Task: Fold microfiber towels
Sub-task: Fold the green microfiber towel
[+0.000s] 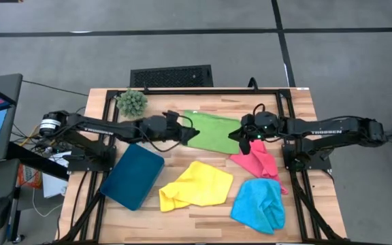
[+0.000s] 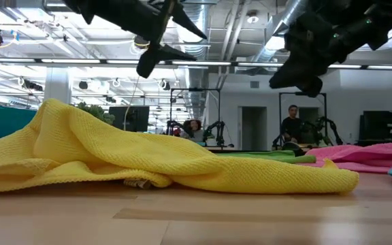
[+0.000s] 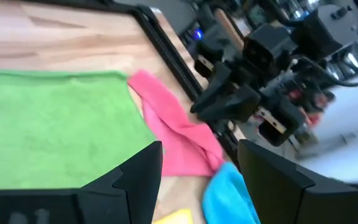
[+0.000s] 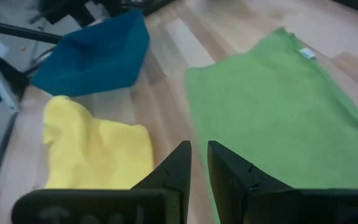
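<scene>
So far one towel is folded in half: the green one [image 1: 214, 132] lies flat mid-counter between the left gripper [image 1: 190, 130], fingers apart, and the right gripper [image 1: 237, 135], fingers nearly together, while yellow [image 1: 196, 185], pink [image 1: 257, 162] and blue [image 1: 259, 204] towels sit crumpled on the wooden counter [image 1: 203, 218] in a workshop.

We can read one word only: "TROSSEN" in pale capitals along the forearm of the right arm [image 1: 327, 131], seen from above. The left arm [image 1: 101, 126] carries a similar pale marking on its forearm, but we cannot make out its letters. A small white tag sits at one corner of the green towel [image 4: 272, 106]; whatever it bears is illegible to us.
</scene>
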### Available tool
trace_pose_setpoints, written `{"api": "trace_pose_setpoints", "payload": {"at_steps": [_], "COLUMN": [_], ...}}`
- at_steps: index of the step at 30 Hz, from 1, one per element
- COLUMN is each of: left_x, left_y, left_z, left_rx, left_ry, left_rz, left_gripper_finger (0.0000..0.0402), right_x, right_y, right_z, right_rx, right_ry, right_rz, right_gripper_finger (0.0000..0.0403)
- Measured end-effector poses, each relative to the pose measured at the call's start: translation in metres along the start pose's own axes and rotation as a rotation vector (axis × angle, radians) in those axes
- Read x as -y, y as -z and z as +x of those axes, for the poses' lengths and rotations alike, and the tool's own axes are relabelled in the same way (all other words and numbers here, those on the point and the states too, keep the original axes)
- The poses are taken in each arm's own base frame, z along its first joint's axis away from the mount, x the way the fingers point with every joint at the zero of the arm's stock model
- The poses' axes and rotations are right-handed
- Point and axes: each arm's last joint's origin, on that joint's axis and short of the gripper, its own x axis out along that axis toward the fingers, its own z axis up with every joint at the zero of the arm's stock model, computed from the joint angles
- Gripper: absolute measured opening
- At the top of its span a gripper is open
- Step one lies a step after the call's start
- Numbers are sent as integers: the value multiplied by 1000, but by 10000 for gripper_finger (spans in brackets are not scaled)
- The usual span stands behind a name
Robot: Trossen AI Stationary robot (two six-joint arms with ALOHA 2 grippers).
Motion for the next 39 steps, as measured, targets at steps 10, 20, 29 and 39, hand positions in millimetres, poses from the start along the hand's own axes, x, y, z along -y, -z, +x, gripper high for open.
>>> {"api": "trace_pose_setpoints", "payload": {"at_steps": [10,20,29,39], "left_x": [16,69,108,114], "left_y": [-58,-109,-144,-140], "left_z": [-20,-54,-110,-139], "left_rx": [-134,-239,-204,-246], "left_ry": [319,262,25,33], "left_rz": [101,439,664,772], "left_gripper_finger": [203,203,203,203], "right_x": [-7,-35,-52,-59], "right_y": [-31,-86,-126,-136], "right_z": [-7,-29,-68,-102], "right_rx": [257,211,191,90], "right_ry": [-85,-25,48,94], "right_rz": [30,-115,-124,-79], "right_gripper_finger": [79,79,79,79]}}
